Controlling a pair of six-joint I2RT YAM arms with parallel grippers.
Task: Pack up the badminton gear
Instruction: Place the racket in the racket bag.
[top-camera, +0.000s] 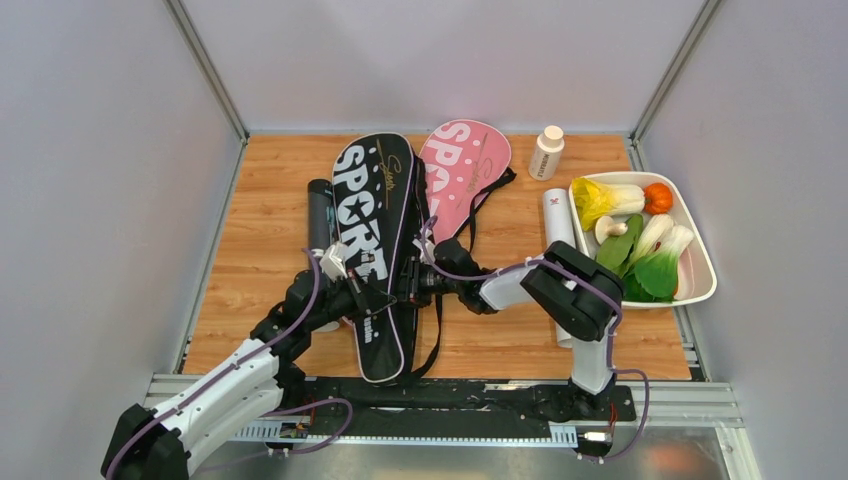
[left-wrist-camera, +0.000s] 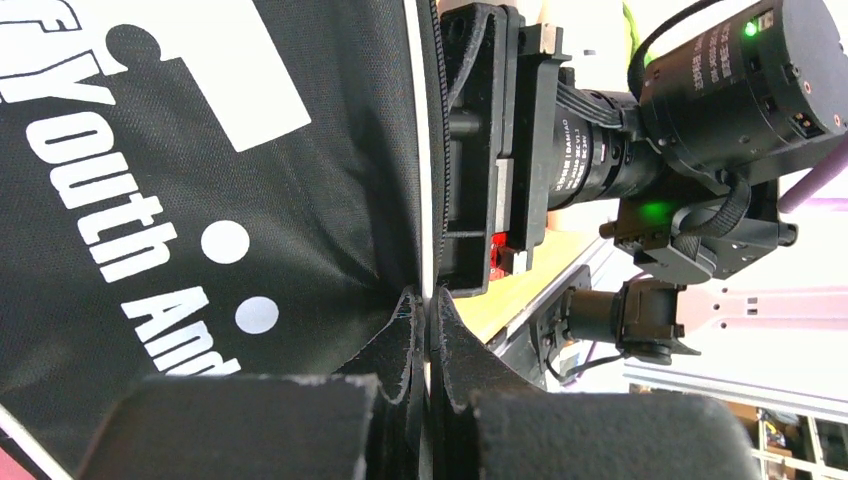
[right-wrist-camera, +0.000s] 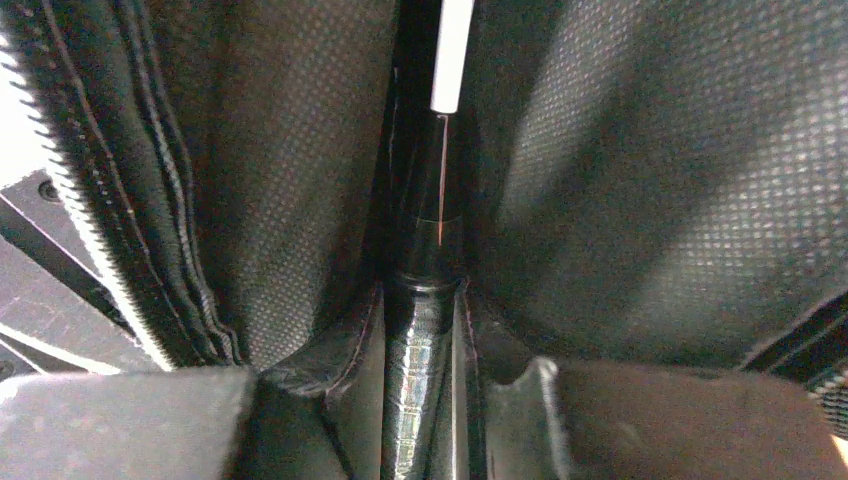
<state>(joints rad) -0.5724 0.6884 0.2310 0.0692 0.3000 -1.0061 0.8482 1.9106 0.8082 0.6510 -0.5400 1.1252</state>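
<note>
Left wrist view: left tool (left-wrist-camera: 428, 300) pinches tight the edge of the black racket-shaped fabric bag (left-wrist-camera: 150, 210). Right tool (right-wrist-camera: 420, 295) grips a black-wrapped racket handle (right-wrist-camera: 418, 385) inside.

Table (top-camera: 260, 230) holds black bag (top-camera: 372, 225), pink bag (top-camera: 462, 165), black tube (top-camera: 319, 207), white tube (top-camera: 556, 215), bottle (top-camera: 546, 153), tray (top-camera: 702, 265).

Top view evenly bright, shadows soft; right wrist view of the black SPORT bag (right-wrist-camera: 620, 150) dim, blurred at 6 o'clock.

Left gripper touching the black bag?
Touching. Left wrist view shows the left gripper with jaws pinched shut on the black bag edge, no gap.
</note>
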